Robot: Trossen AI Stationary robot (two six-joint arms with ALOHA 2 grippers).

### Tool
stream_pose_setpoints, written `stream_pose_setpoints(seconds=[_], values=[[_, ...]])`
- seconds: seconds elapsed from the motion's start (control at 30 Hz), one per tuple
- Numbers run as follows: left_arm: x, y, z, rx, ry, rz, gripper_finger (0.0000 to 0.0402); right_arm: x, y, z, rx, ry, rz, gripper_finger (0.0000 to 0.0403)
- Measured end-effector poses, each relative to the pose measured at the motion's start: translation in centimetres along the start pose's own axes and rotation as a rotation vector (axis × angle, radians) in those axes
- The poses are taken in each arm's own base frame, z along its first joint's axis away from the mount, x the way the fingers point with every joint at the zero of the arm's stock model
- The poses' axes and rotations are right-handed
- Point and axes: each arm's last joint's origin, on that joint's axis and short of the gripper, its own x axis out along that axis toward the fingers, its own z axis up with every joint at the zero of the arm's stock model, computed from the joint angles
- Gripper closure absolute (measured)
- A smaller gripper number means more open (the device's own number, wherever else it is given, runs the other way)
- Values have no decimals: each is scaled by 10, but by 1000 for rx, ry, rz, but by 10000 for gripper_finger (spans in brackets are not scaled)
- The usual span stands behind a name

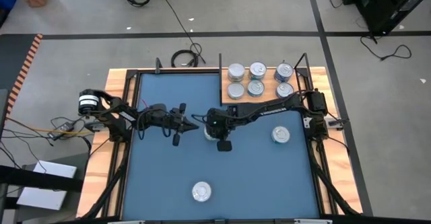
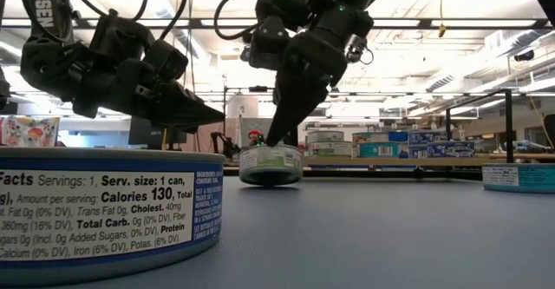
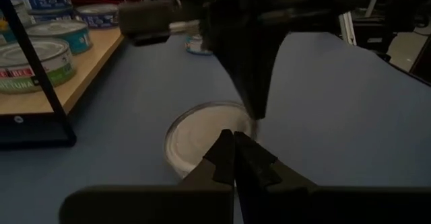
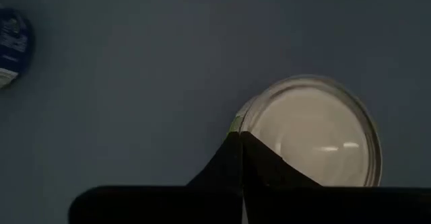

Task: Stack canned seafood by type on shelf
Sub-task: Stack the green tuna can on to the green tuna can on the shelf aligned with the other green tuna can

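Right tool point(image 1: 219, 138) is hanging over a green-labelled tin point(image 2: 270, 165) mid-mat, fingers pressed together, gripping its rim. Left tool point(image 1: 190, 124) is hovering just beside it, also closed but empty.

Tin: short, round, rigid metal; smooth shiny lid, likely slippery, dense for its size. Best hold is probably across the side wall, fingers spread wide first.

6 tins are sitting on the shelf point(image 1: 264, 101) at the bench's far right; 2 more are lying loose on the blue mat point(image 1: 155, 177).

High view straight down; low view level, mat-height; both wrists close on centre tin point(image 4: 313, 131)
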Motion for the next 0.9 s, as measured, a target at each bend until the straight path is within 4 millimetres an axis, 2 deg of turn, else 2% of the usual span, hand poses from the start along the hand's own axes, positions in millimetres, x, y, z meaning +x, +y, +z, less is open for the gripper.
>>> stream_pose_setpoints(seconds=[0.4, 0.67, 0.9], values=[[0, 0, -1, 0, 7, 16, 396, -1, 0, 1, 25, -14, 41, 403], [0, 1, -1, -25, 7, 24, 396, -1, -1, 0, -24, 4, 11, 400], [12, 4, 3, -82, 61, 46, 396, -2, -3, -11, -24, 135, -189, 400]])
